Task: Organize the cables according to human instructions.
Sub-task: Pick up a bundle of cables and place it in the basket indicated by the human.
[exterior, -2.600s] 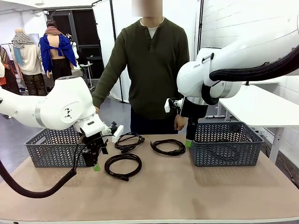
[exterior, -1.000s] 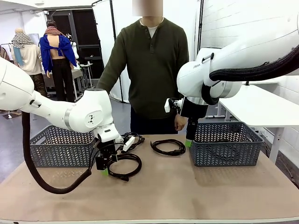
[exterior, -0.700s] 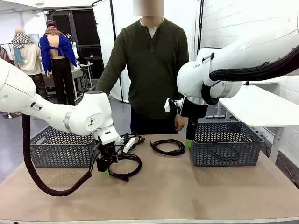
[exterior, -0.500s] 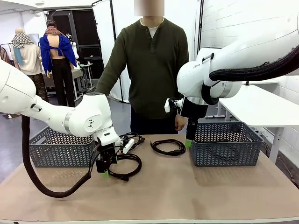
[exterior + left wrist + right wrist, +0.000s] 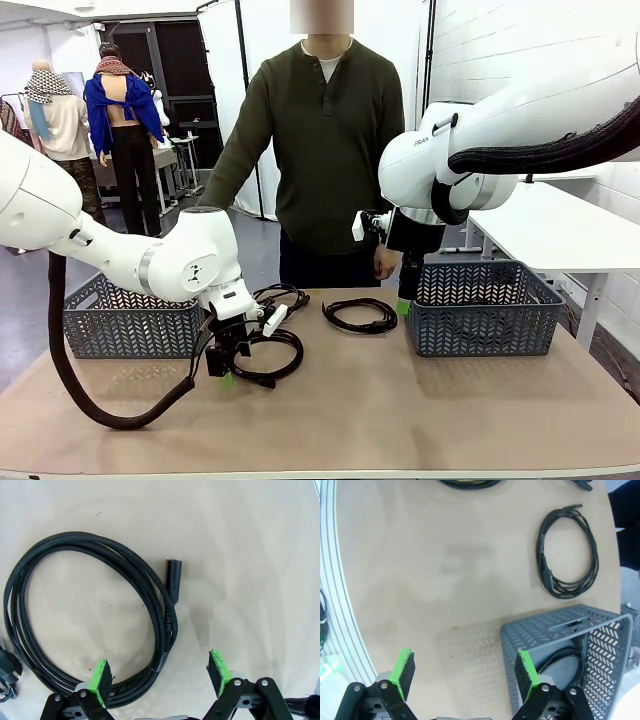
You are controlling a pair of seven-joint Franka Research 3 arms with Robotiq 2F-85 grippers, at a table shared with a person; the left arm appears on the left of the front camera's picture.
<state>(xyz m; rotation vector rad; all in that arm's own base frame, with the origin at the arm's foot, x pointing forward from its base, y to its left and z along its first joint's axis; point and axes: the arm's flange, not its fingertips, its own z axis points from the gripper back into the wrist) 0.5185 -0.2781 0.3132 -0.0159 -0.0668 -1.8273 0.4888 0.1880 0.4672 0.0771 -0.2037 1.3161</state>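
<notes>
The left jaws, wide open like the right jaws, should be lowered astride the near cable (image 5: 171, 622) and closed only once every strand is enclosed

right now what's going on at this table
A robot and a person are sorting coiled cables into baskets. The left gripper is open and low over the nearest cable, straddling its cord but not closed on it. The right gripper hangs open by the right basket, which already holds a stored cable. A middle cable and a far cable lie on the table.
</notes>
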